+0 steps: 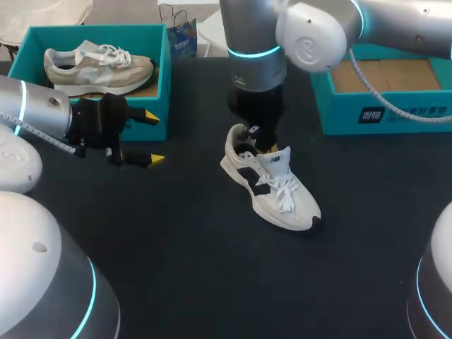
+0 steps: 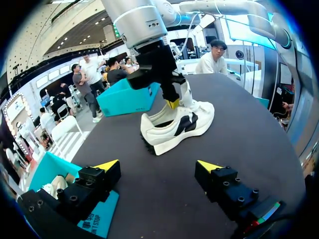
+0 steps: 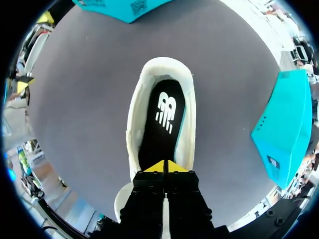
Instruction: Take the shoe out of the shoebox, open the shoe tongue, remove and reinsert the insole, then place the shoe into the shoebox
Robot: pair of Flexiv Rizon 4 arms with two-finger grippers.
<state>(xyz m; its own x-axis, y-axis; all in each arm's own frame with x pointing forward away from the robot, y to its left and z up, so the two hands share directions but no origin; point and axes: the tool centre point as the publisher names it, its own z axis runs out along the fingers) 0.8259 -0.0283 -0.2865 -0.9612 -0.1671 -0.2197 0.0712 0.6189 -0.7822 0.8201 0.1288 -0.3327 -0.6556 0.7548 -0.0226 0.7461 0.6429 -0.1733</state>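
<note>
The left arm (image 1: 35,109), silver with a glowing cyan ring, comes in from the left and lies low and level. The left claw (image 1: 152,138), black with 2 yellow tips, points toward the middle, its fingers (image 2: 107,166) spread wide apart. The right arm (image 1: 254,28), silver too, reaches past the middle and turns straight down. The right claw (image 3: 163,167) points downward, its 2 yellow fingertips (image 3: 155,167) pressed together.
</note>
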